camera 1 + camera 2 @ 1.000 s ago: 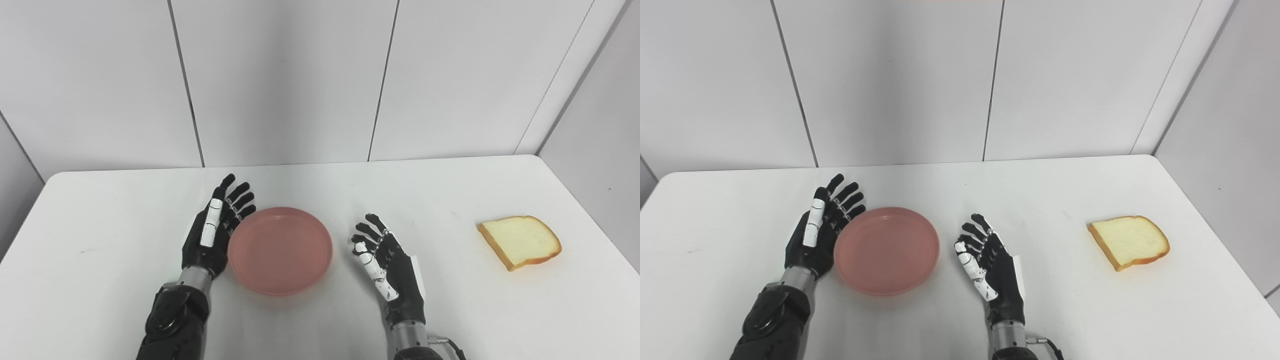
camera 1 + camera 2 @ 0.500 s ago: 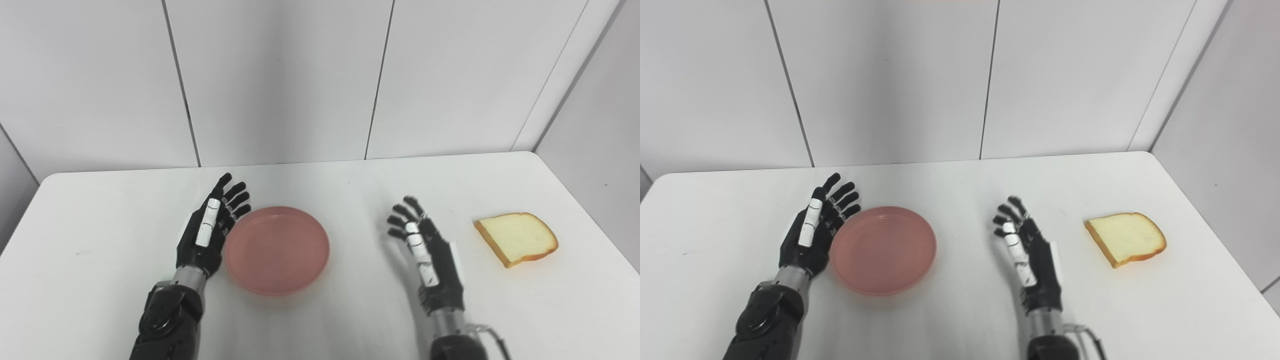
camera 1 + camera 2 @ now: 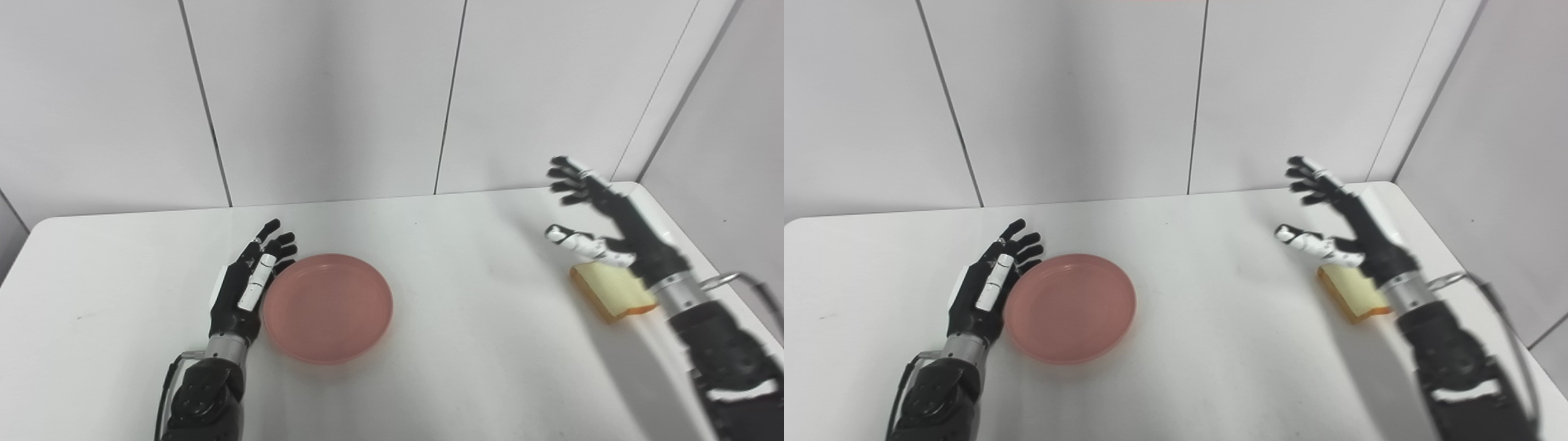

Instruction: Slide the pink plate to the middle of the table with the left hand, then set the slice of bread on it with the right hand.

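Left eye view: your right hand (image 3: 612,214) hovers raised above the slice of bread (image 3: 609,289), fingers spread and grasping nothing; the bread lies flat below and slightly toward you, partly hidden by the wrist. Its long axis cannot be judged. Your left hand (image 3: 248,289), released and empty, rests beside the pink plate (image 3: 327,307), left of the table (image 3: 478,343) middle.

I'm in a bare test booth — plain white wall panels (image 3: 318,98) with dark seams, enclosing my white desk (image 3: 465,343).
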Tool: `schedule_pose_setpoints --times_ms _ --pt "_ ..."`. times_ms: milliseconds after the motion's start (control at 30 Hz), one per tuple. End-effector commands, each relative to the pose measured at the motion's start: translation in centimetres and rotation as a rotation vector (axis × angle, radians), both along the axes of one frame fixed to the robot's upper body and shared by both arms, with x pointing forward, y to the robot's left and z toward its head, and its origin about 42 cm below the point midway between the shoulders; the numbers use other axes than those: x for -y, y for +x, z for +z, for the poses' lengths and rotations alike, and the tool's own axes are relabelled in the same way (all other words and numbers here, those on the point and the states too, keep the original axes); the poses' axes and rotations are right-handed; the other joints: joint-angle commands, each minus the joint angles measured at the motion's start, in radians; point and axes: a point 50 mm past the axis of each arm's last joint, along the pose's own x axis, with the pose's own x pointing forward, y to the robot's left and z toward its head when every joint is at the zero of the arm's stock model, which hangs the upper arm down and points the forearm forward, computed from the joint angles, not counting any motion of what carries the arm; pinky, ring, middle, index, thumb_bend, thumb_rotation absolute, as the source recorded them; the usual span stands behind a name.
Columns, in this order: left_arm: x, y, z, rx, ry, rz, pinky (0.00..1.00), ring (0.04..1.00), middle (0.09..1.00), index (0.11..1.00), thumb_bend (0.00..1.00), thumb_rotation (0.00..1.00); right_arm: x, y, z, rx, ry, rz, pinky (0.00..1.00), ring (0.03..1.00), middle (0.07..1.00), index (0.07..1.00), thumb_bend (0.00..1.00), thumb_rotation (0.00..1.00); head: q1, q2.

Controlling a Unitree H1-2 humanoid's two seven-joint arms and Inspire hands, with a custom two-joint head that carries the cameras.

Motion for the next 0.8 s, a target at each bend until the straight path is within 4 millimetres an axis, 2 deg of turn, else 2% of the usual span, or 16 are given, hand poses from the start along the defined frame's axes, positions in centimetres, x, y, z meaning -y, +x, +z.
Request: schedule_pose_setpoints --times_ms 0,100,167,267,433,500,600,767 --pt "-0.1 -1.7 -2.9 -0.108 -0.002 0.015 0.77 0.795 0.807 0.85 0.81 0.72 1.9 0.5 4.4 0.08 -0.2 0.026 0.74 0.829 0.877 0.891 0.87 0.69 -0.001 0.0" --pt "-0.1 -1.6 -2.9 -0.117 -0.01 0.014 0.78 0.799 0.813 0.85 0.82 0.72 4.1 0.6 6.7 0.036 -0.369 0.008 0.79 0.856 0.886 0.897 0.94 0.66 -0.003 0.001" --pt "0.0 -1.6 -3.0 -0.123 -0.014 0.015 0.77 0.795 0.811 0.848 0.82 0.71 4.8 0.4 8.1 -0.013 -0.452 -0.009 0.82 0.883 0.901 0.904 0.97 0.64 -0.006 0.001" --pt "0.3 -1.7 -3.2 -0.136 -0.032 0.014 0.77 0.791 0.815 0.847 0.81 0.7 5.4 0.1 9.6 -0.074 -0.561 -0.021 0.8 0.875 0.905 0.93 1.0 0.56 -0.012 0.002" --pt "0.4 -1.8 -3.5 -0.144 -0.031 0.005 0.76 0.802 0.826 0.856 0.82 0.7 7.2 0.3 10.6 -0.142 -0.768 -0.027 0.82 0.874 0.892 0.97 1.0 0.46 -0.019 0.006" --pt "0.5 -1.8 -3.5 -0.146 -0.03 0.006 0.76 0.8 0.824 0.851 0.83 0.7 7.8 0.3 10.9 -0.171 -0.844 -0.037 0.88 0.909 0.916 0.982 1.0 0.43 -0.018 0.007" --pt "0.5 -1.8 -3.5 -0.145 -0.029 0.007 0.75 0.791 0.822 0.852 0.81 0.7 8.8 0.5 11.3 -0.202 -0.962 -0.019 0.9 0.912 0.917 0.981 1.0 0.49 -0.02 0.006" --pt "0.6 -1.8 -3.6 -0.149 -0.039 0.004 0.77 0.794 0.824 0.856 0.82 0.69 9.8 0.7 11.0 -0.295 -1.105 -0.012 0.92 0.924 0.937 0.988 1.0 0.5 -0.024 0.003"
